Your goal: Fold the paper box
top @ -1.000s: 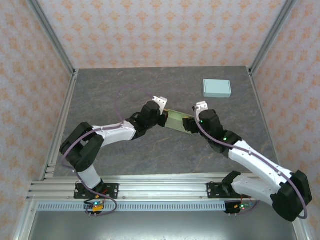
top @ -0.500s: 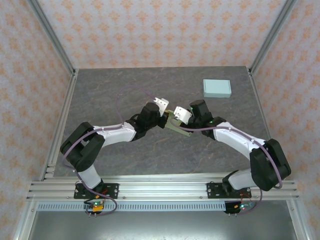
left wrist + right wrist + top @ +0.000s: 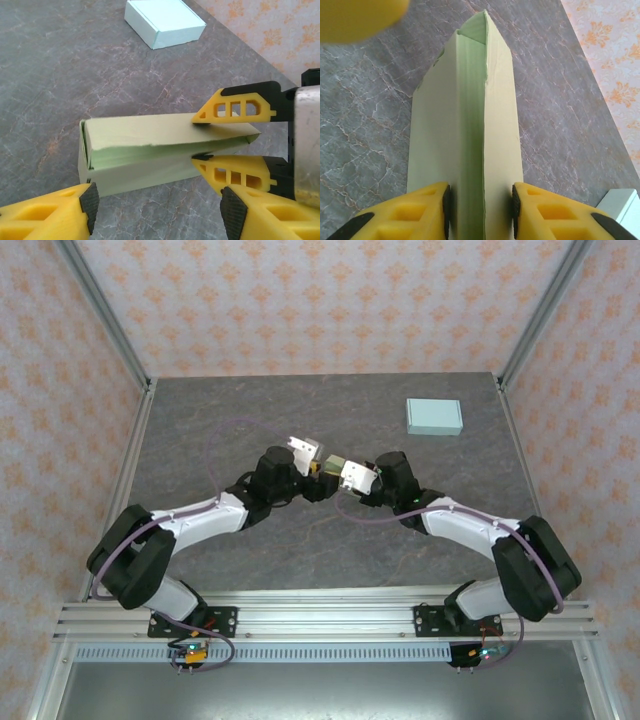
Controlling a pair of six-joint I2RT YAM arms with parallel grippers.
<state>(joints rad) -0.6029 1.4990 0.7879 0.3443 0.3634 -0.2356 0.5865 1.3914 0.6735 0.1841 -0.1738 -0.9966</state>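
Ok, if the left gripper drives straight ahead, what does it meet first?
The paper box, lying just ahead of the open left gripper; the right gripper pinches its far end. How close is hard to judge.

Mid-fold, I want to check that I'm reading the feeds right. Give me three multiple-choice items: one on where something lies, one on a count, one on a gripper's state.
1. Where on the grey stone-patterned table does the closed pale blue rectangular box lie?
A. far right part
B. near left corner
C. between the two grippers

2. How many boxes are on the table?
A. one
B. two
C. four

3. What is the right gripper doing?
A. hanging open above bare table
B. shut on the pale green paper box
C. shut on the blue box

Answers:
1 A: the top view shows it toward the far right, apart from both arms.
2 B: there is the blue box and the green one, and no other.
3 B: in the right wrist view its yellow fingers press both long sides of the green box.
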